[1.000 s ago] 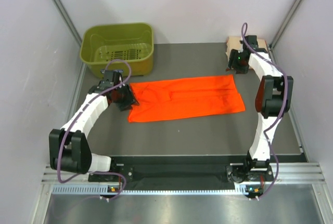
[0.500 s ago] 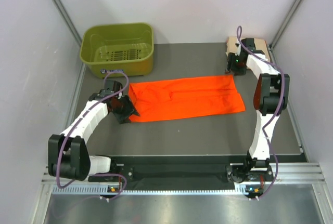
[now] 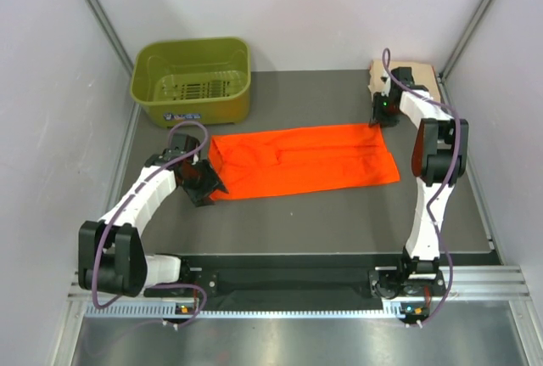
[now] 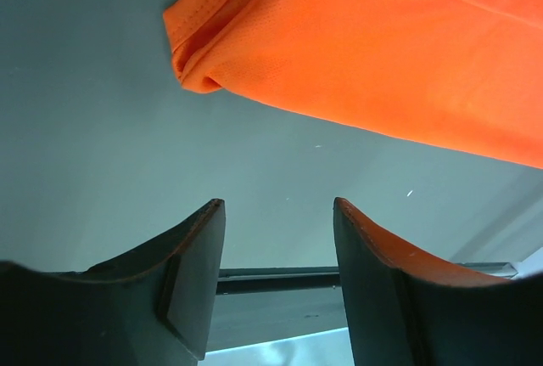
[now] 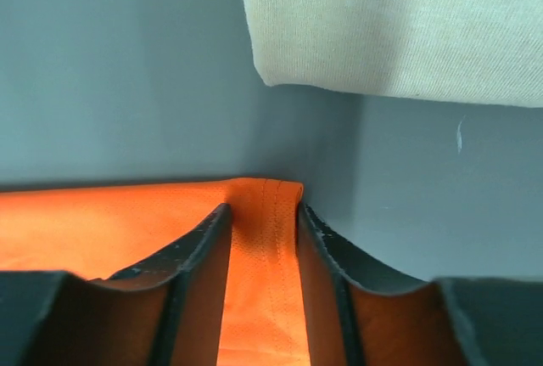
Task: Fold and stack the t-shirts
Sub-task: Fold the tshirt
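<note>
The bright orange t-shirt [image 3: 305,162] lies on the table as a long flat strip running left to right. My left gripper [image 3: 212,186] hovers open just off the strip's near left corner [image 4: 199,69], with nothing between its fingers [image 4: 278,205]. My right gripper [image 3: 380,120] is down on the far right corner of the orange t-shirt [image 5: 263,281]. Its jaws stand narrowly apart, with the stitched hem between them [image 5: 263,209]. The pale peach-tan t-shirt [image 3: 424,73] lies folded at the back right, just beyond that gripper [image 5: 399,26].
An olive-green plastic basket [image 3: 191,42] stands at the back left, with nothing in it. Grey walls close in on both sides and at the back. Dark grey table surface [image 3: 322,222] shows in front of the orange strip.
My left gripper has drawn back toward the near left corner and its jaws have opened wider. My right gripper has come down onto the far right corner and its jaws have narrowed around the hem.
</note>
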`<state>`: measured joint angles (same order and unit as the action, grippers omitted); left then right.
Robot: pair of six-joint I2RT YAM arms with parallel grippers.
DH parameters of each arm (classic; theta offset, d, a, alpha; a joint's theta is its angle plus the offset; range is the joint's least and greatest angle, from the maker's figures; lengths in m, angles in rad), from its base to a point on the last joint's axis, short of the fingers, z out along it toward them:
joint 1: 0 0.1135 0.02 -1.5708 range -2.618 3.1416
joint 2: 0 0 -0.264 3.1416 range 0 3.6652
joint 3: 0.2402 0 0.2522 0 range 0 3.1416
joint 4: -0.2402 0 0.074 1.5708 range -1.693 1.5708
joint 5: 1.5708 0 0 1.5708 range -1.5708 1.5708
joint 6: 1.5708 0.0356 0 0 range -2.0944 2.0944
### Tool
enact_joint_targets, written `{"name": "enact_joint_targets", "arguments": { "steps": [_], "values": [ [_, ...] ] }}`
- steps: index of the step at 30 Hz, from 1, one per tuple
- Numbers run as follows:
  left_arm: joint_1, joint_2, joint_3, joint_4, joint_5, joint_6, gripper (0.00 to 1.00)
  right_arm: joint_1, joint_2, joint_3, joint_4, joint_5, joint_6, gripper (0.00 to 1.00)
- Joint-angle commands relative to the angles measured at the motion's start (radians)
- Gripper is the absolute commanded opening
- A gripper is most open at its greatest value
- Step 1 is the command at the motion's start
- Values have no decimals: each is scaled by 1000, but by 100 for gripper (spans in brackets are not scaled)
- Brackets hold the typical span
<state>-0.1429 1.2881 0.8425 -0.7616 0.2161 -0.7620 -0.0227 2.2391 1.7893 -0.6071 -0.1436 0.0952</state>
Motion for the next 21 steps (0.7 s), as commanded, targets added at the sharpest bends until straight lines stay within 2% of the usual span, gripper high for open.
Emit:
{"name": "enact_joint_targets", "arguments": {
  "steps": [1, 5, 7, 12, 17, 21],
  "values": [
    [0, -26, -31, 1, 3, -34, 58, -6, 14, 4, 18, 7, -6, 36],
    [0, -18, -37, 10, 11, -37, 58, -6, 16, 4, 12, 6, -2, 25],
    [-1, -23, -36, 7, -1, -33, 58, -6, 10, -7, 9, 3, 9, 14],
    [-1, -36, -46, 1, -27, -37, 58, -10, -36, -82, -3, -7, 61, 1],
    [-1, -32, -86, 30, -58, -94, 61, -10, -128, -211, 16, 21, 107, 0],
    [-1, 10, -111, 97, -49, -143, 66, -16, -162, -248, 17, 48, 98, 0]
  ]
}}
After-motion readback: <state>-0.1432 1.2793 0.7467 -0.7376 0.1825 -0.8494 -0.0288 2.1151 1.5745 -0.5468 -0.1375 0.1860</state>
